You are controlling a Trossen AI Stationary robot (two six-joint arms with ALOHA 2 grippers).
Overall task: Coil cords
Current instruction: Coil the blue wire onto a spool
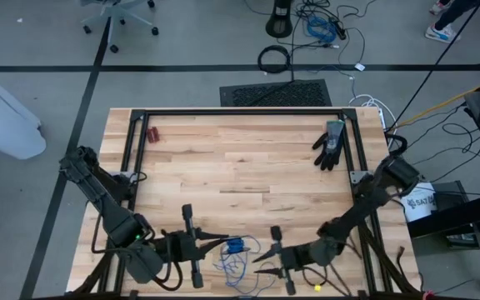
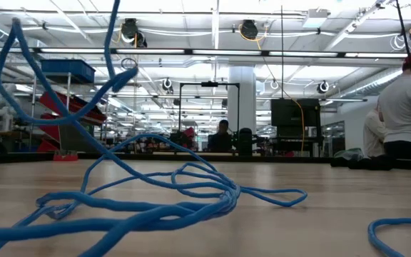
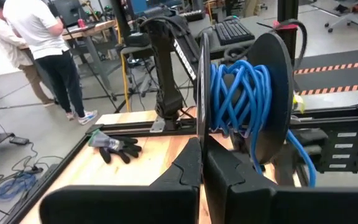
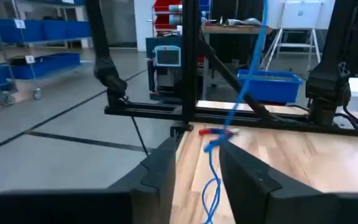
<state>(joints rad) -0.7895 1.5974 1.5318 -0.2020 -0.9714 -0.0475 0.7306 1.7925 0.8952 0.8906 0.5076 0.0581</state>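
Partly wound: left gripper (image 3: 202, 163), jaws clamped on spool (image 3: 244, 99) of blue cord (image 1: 238, 258); right gripper (image 4: 197, 165), jaws narrow around strand (slack loose at table's (image 1: 240, 167) 6 o'clock).

- Your cord (image 1: 238, 260) is a thin blue cable lying at the near edge of the wooden table, between the two grippers.
- In the high view you see a bright blue clump at its upper end, with loose, tangled loops trailing down from it.
- The low view shows the loops (image 2: 155, 196) sprawled flat on the wood, uncoiled, with strands rising out of the top of the frame.
- In the left wrist view you see blue cord (image 3: 241, 93) wound in messy turns on a dark spool.
- In the right wrist view a single strand (image 4: 219, 155) hangs between the fingers.
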